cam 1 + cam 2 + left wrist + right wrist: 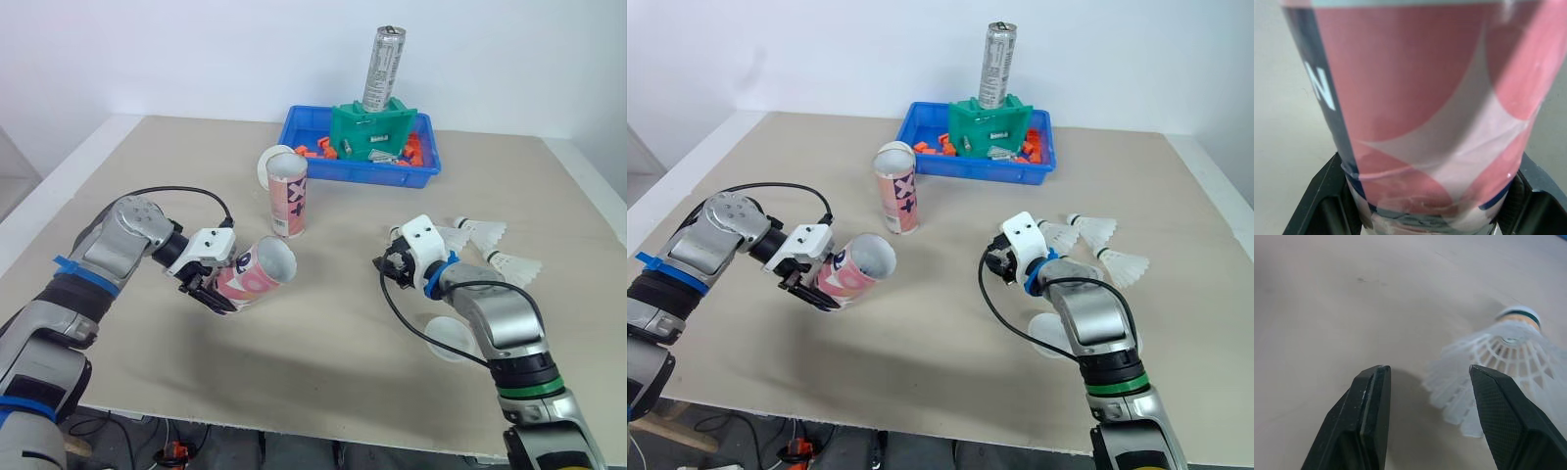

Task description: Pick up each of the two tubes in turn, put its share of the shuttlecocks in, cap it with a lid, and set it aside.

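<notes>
Right, nearest of all lay a white lid (pixel 453 339) on the counter (pixel 323 362), just beside the right forearm, handy for capping later. The left gripper (pixel 217 292) had its fingers clamped on a pink tube (pixel 257 271). It was tilted, apparently clear of the counter, with its open mouth turned toward the right side, presumably so a shuttlecock could be slid straight in. The right gripper (pixel 1427 372) hung low with fingers spread and empty, and a shuttlecock (pixel 1498 364) lay just ahead of them, not yet gripped. Two more shuttlecocks (pixel 482 232) lay on their sides just beyond. Farther back the second tube (pixel 288 196) stood upright, seemingly open-topped, with another lid (pixel 266 163) behind it. Farthest, a blue tray (pixel 431 171) held a green holder (pixel 372 132) and a can (pixel 384 67).
</notes>
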### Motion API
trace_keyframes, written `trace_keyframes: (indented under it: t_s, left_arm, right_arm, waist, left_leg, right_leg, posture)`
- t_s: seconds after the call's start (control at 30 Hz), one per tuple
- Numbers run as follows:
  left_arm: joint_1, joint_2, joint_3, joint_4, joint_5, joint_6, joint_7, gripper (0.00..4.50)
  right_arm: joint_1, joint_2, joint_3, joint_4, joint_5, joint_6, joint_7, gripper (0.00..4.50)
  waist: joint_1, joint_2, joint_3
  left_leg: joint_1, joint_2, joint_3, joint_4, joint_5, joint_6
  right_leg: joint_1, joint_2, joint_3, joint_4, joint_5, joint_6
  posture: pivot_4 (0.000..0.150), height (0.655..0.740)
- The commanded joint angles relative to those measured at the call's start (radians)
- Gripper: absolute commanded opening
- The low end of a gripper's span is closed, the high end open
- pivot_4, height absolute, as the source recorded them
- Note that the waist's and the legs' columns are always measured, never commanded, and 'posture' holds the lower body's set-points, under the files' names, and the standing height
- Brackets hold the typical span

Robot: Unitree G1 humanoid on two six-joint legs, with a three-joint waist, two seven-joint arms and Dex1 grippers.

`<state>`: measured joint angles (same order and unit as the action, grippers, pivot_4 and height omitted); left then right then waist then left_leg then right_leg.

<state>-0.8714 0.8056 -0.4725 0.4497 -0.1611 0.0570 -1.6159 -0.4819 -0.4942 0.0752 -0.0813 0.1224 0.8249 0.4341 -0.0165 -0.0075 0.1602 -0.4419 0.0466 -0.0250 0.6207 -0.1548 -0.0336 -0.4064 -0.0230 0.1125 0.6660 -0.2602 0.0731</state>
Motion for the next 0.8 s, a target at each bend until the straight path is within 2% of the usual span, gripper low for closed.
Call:
trace_keyframes:
  t_s: [0.03,0.1,0.23,0.27,0.57,0.7,0.8]
  left_arm:
    - [0.019,-0.009,-0.017,-0.018,0.001,0.004,0.001,2.90]
    - [0.019,-0.012,-0.016,-0.020,0.001,0.007,0.001,2.90]
    - [0.020,-0.015,-0.015,-0.022,0.002,0.009,0.001,2.90]
    - [0.021,-0.015,-0.015,-0.024,0.001,0.009,0.001,2.90]
    - [0.033,-0.026,-0.006,-0.030,0.007,0.008,0.001,2.90]
    - [0.034,-0.031,-0.003,-0.028,0.010,0.006,0.001,2.90]
    - [0.038,-0.035,0.002,-0.023,0.015,0.001,0.001,2.90]
  right_arm:
    - [-0.030,0.028,-0.023,0.004,-0.015,0.034,-0.051,2.57]
    - [-0.030,0.037,-0.015,0.000,-0.021,0.041,-0.061,1.95]
    - [-0.021,0.042,0.000,-0.025,-0.027,0.042,-0.063,0.18]
    - [-0.020,0.041,0.001,-0.031,-0.027,0.043,-0.062,0.07]
    - [-0.049,0.003,0.009,-0.085,-0.055,0.016,-0.041,0.07]
    - [-0.069,-0.071,0.031,-0.129,-0.085,-0.082,0.018,0.07]
    - [-0.096,-0.144,-0.002,-0.187,-0.038,-0.147,0.123,0.07]
  waist:
    - [-0.001,0.000,0.000]
    - [-0.001,0.000,0.000]
    - [-0.001,0.000,0.000]
    - [-0.001,0.000,0.000]
    - [-0.001,0.000,0.000]
    - [-0.001,0.000,0.000]
    - [-0.001,0.001,0.000]
  left_leg:
    - [0.000,0.000,0.000,0.000,0.000,0.000]
    - [0.000,0.000,0.000,0.000,0.000,0.001]
    - [0.000,0.000,0.000,0.000,0.001,0.001]
    - [0.000,0.000,0.000,0.000,0.001,0.001]
    - [0.000,0.000,0.000,0.000,0.001,0.001]
    - [0.000,0.000,0.000,0.000,0.001,0.001]
    - [-0.001,0.000,0.000,0.000,0.001,0.001]
  right_leg:
    - [0.000,0.000,0.000,0.000,0.000,0.000]
    - [0.000,0.000,0.000,0.000,0.000,0.000]
    - [0.000,0.000,0.000,0.000,0.000,0.000]
    - [0.000,0.000,0.000,0.000,0.000,0.000]
    - [0.000,0.000,0.000,0.000,0.000,0.000]
    - [0.000,0.000,0.000,0.000,0.000,0.000]
    - [0.000,0.000,0.000,0.000,0.000,0.000]
  posture:
    - [0.150,0.7400]
    - [0.150,0.7400]
    - [0.150,0.7400]
    - [0.150,0.7400]
    - [0.150,0.7400]
    - [0.150,0.7400]
    - [0.150,0.7400]
